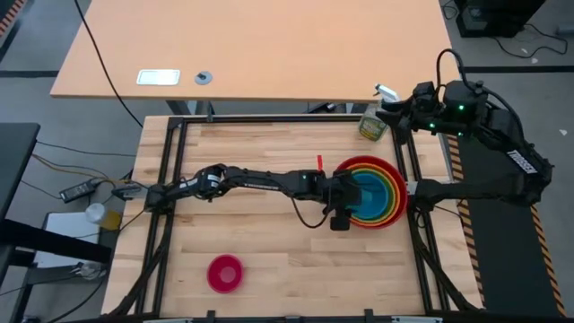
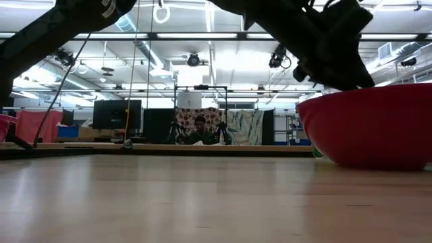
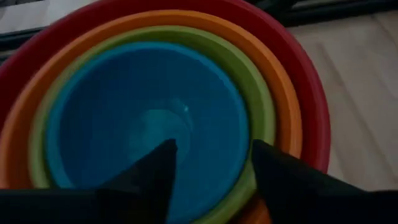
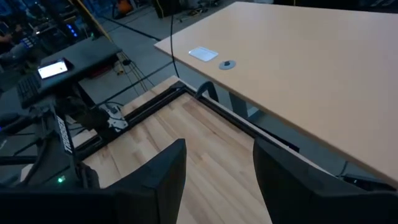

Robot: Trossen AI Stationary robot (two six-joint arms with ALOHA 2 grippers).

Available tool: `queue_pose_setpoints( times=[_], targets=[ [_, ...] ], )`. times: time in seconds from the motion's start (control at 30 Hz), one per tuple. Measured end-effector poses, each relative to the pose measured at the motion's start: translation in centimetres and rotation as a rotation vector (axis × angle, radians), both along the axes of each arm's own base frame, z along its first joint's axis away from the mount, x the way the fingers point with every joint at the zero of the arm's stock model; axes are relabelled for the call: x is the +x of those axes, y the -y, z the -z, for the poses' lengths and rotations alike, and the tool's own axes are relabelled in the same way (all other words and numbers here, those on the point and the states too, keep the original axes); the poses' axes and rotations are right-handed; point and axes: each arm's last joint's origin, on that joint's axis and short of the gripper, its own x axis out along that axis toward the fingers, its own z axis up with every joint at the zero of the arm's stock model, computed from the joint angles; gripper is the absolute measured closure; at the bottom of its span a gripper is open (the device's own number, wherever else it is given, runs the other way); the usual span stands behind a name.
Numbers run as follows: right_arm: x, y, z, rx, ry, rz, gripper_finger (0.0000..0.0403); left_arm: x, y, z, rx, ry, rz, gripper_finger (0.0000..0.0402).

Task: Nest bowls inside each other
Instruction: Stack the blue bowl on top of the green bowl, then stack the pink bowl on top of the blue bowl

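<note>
Four bowls are nested at the table's right: blue (image 1: 369, 192) in lime green (image 1: 384, 191) in orange (image 1: 391, 184) in red (image 1: 397, 176). In the low view only the red bowl (image 2: 368, 128) of the stack shows, resting on its base. My left gripper (image 3: 211, 155) is open just above the stack's left side, one finger over the blue bowl's (image 3: 137, 118) inside and the other over the rims. The magenta bowl (image 1: 225, 273) sits alone near the front left. My right gripper (image 4: 217, 155) is open and raised off the table's far right corner.
A clear spray bottle (image 1: 375, 121) stands at the far right corner, next to my right gripper (image 1: 387, 108). A larger tan table (image 1: 260, 45) lies beyond the far edge. Black frame rails (image 1: 170, 179) run along the table's sides. Bare wood lies between the magenta bowl and the stack.
</note>
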Motion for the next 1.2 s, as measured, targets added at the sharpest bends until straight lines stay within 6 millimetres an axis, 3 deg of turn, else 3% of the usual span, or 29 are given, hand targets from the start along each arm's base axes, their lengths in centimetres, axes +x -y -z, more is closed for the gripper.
queue_pose_setpoints(
  times=[0.1, 0.2, 0.43, 0.57, 0.7, 0.87, 1.03, 1.2],
  targets=[
    [0.0, 0.0, 0.0, 0.003, 0.003, 0.001, 0.021, -0.7, -0.1, -1.4, -0.049, -0.004, -0.048, 0.0153],
    [-0.1, 0.0, 0.0, 0.009, 0.005, 0.004, 0.021, -2.0, -0.3, -3.6, -0.06, -0.029, -0.064, 0.0149],
    [-0.2, -0.1, 0.5, 0.037, -0.049, 0.0, 0.021, -6.9, 0.9, -7.0, 0.078, -0.275, 0.077, 0.0208],
    [-0.2, -0.1, 0.6, 0.037, -0.055, -0.001, 0.021, -9.2, 1.4, -6.8, 0.03, -0.437, 0.165, 0.024],
    [-0.2, -0.1, 0.6, 0.027, -0.061, -0.007, 0.021, -12.1, 2.5, -6.6, 0.002, -0.46, 0.169, 0.0255],
    [-0.2, -0.1, 0.6, 0.019, -0.072, -0.013, 0.021, -18.2, 4.6, -6.3, -0.092, -0.398, 0.107, 0.0259],
    [-0.2, -0.1, 0.6, 0.005, -0.08, -0.02, 0.021, -25.1, 6.1, -6.0, -0.308, -0.416, -0.059, 0.0259],
    [0.3, 0.1, 0.8, -0.006, -0.104, -0.028, 0.021, -29.9, 7.0, -3.5, -0.515, -0.534, -0.321, 0.0256]
  ],
)
